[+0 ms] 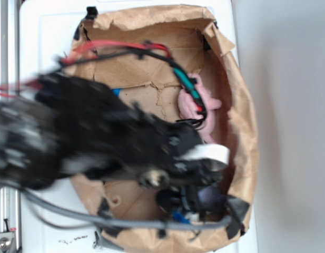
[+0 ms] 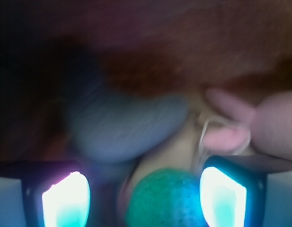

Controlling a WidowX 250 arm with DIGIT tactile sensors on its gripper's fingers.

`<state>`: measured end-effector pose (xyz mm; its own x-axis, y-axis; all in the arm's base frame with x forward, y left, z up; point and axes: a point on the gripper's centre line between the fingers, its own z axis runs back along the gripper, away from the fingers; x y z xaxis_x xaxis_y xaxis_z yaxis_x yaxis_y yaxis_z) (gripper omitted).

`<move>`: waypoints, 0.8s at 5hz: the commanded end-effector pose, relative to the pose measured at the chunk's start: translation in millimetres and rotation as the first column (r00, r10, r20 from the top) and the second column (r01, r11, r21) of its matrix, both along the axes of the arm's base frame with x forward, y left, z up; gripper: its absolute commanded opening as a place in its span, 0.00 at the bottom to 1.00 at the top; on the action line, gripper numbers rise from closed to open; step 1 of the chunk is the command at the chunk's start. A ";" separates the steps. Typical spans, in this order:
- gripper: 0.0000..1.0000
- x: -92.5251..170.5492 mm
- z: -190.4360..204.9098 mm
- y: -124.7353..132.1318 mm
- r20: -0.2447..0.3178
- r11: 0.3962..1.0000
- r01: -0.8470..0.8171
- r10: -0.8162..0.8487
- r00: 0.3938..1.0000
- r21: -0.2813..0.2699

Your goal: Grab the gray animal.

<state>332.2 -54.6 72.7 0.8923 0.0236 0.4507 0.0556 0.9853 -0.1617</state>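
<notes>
The gray animal is a blurred dark gray plush lump just ahead of my fingers in the wrist view. In the exterior view it shows as a dark patch at the bin's near right corner, mostly hidden by the arm. My gripper is open, with the lit pads wide apart. A green ball lies between them, nearer the right pad. The gripper sits low in the bin. A pink plush mouse lies farther back; it also shows at the right of the wrist view.
The toys lie in a bin lined with crumpled brown paper, its walls rising all round. The black arm and its red and black cables cover the bin's left half. A white table surrounds the bin.
</notes>
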 end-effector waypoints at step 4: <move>1.00 2.6 -6.4 -41.0 0.151 0.982 0.190 -0.189 0.970 0.006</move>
<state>338.2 -81.2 51.1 0.8237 -0.1132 0.5556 0.2341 0.9603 -0.1514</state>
